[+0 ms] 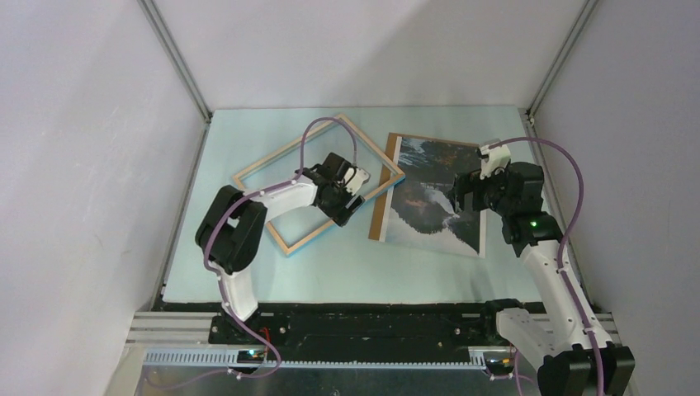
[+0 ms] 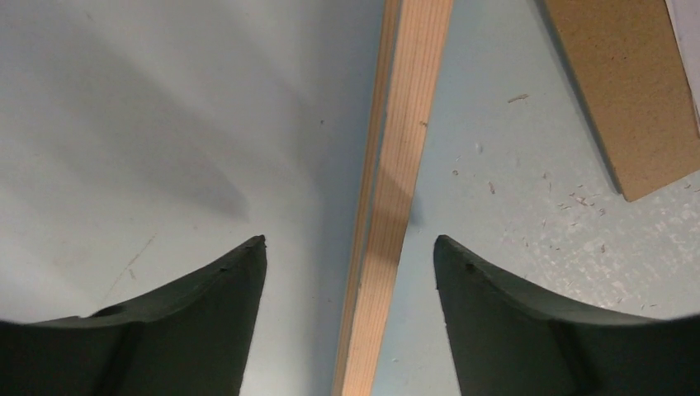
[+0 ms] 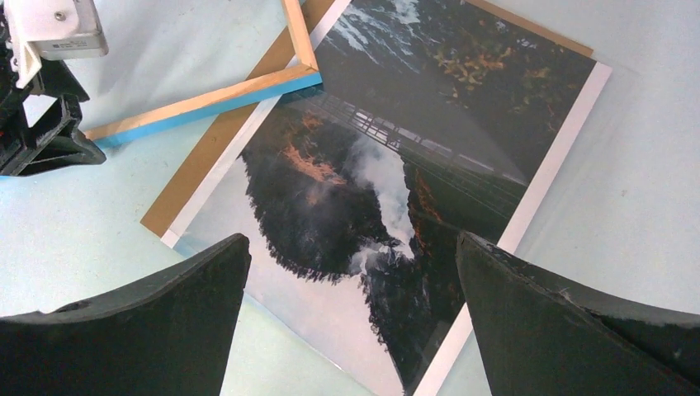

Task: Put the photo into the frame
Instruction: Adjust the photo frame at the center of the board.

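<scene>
The frame [image 1: 281, 151] lies flat on the worktop [image 1: 347, 264], left of centre, with its pale wood face up and its blue edge showing. Its right corner rests over the left edge of the photo [image 1: 433, 198], which lies picture side up on a brown backing board [image 1: 380, 210] to the right.

The left jaws are set astride the frame rail nearest the board, one finger on each side. A gap is seen on both sides, so the rail is not yet gripped and nothing is held. This placement is judged to prepare a grip by which the frame can be drawn clear of the photo.

The right jaws are held wide open above the photo and are empty. They are judged ready to steady or lift the print.
</scene>
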